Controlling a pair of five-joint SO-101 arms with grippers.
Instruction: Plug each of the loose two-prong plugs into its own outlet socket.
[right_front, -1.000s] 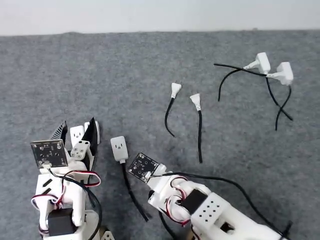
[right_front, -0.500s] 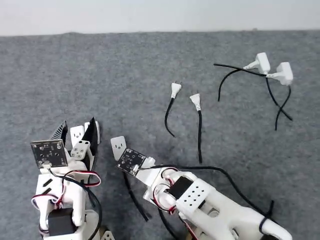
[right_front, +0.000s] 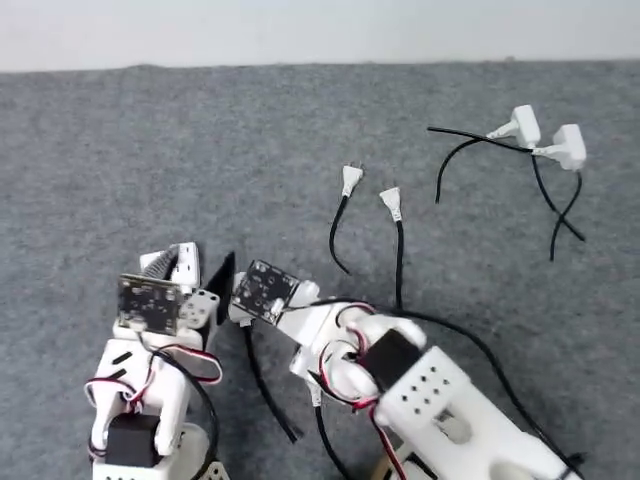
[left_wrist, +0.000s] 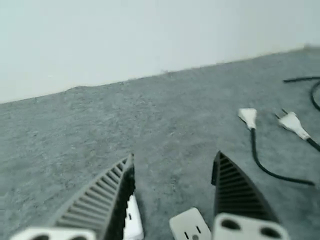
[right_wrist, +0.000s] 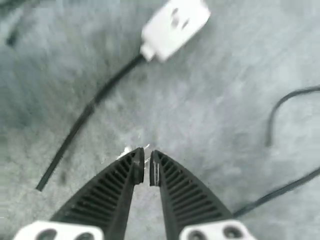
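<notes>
Two loose white plugs (right_front: 350, 180) (right_front: 391, 203) with short black cords lie mid-table; the left wrist view shows them farther off (left_wrist: 248, 116) (left_wrist: 292, 123). My left gripper (right_front: 190, 268) (left_wrist: 174, 159) is open near the front left, with a white socket (left_wrist: 190, 227) (right_front: 185, 262) low between its fingers. A second white piece (left_wrist: 131, 220) lies against one finger. My right gripper (right_wrist: 146, 156) is shut and holds nothing, hovering over the carpet a little short of another white socket (right_wrist: 175, 22) with a black cord. The right arm's wrist (right_front: 262, 290) covers that socket from above.
Two more white plug-and-socket pairs (right_front: 520, 127) (right_front: 568, 147) with crossed black cords lie at the far right. The socket's black cord (right_front: 265, 385) runs toward the front edge between the two arms. Grey carpet (right_front: 200, 150) covers the table up to a pale back wall.
The right arm has swung left and forward, and its wrist now covers the socket beside the left arm. The left arm has turned to the right, still open.
</notes>
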